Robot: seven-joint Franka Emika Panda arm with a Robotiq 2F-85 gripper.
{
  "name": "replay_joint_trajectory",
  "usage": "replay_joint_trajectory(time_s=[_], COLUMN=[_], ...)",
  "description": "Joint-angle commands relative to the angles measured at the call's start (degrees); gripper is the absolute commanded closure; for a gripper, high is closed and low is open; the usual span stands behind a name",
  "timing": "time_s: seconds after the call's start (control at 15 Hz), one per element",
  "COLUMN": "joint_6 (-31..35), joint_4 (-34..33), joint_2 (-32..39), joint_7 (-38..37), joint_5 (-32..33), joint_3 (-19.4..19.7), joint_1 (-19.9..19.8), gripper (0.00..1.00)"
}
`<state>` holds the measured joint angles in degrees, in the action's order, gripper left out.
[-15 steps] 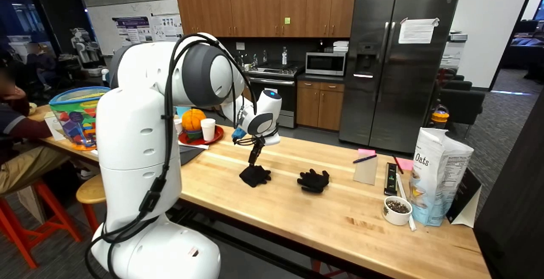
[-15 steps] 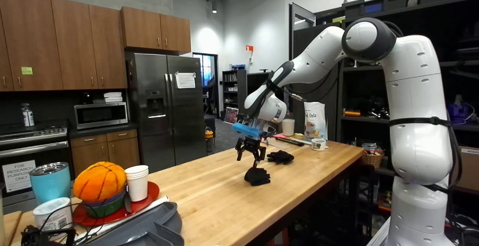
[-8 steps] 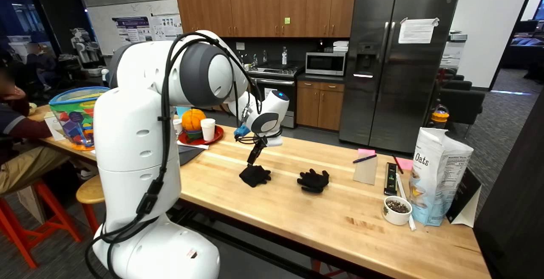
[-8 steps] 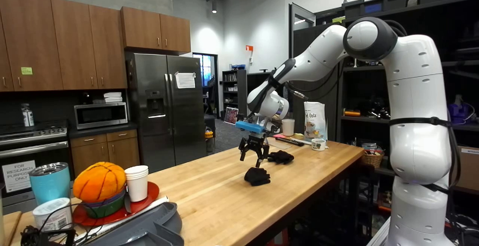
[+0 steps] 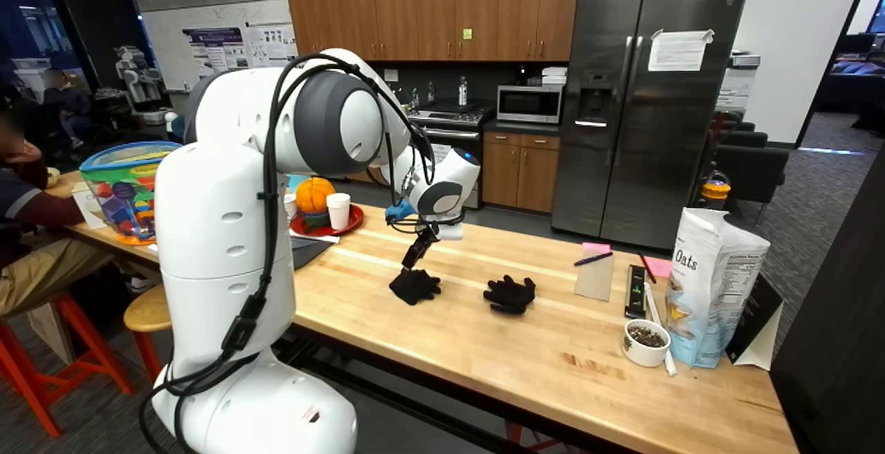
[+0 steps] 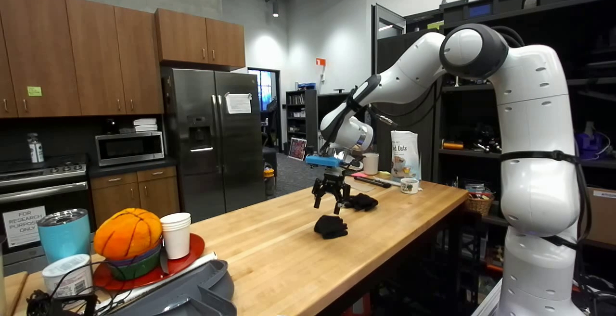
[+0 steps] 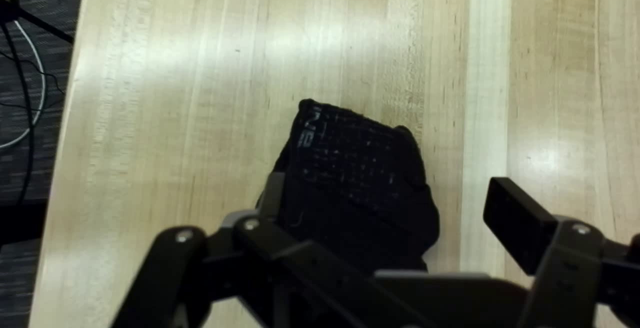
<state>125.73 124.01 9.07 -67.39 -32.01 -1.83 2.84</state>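
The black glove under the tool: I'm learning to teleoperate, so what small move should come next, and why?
Probably ease the tool slightly sideways, toward the table edge in the wrist view, before lowering it. There the open jaws look off-centre: one finger overlaps the edge of the black glove, while the opposite finger stands clear of it, over the tabletop.

Both exterior views, well back, share the table (image 5: 484,340) and refrigerator (image 5: 653,122); the wrist view looks closely down near one table edge (image 7: 70,118).
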Motion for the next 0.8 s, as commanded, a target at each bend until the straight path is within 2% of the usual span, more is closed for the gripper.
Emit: replay_joint_trajectory(time_s=[0.0,0.6,0.67,0.73], joint_6=[-3.75,-3.8,-3.92,-4.18], joint_4=[-2.97,-7.07,-7.36,-7.76], joint_2=[1.98,7.91,8.41,8.91], joint_7=[-2.48,-9.11,-9.49,-9.73], joint_5=[0.35,4.11,4.79,5.37], joint_3=[0.81,2.28,2.17,2.14], joint_1=[-0.65,-0.33,-0.18,-0.13], gripper=[0.0,0.0,0.1,0.26])
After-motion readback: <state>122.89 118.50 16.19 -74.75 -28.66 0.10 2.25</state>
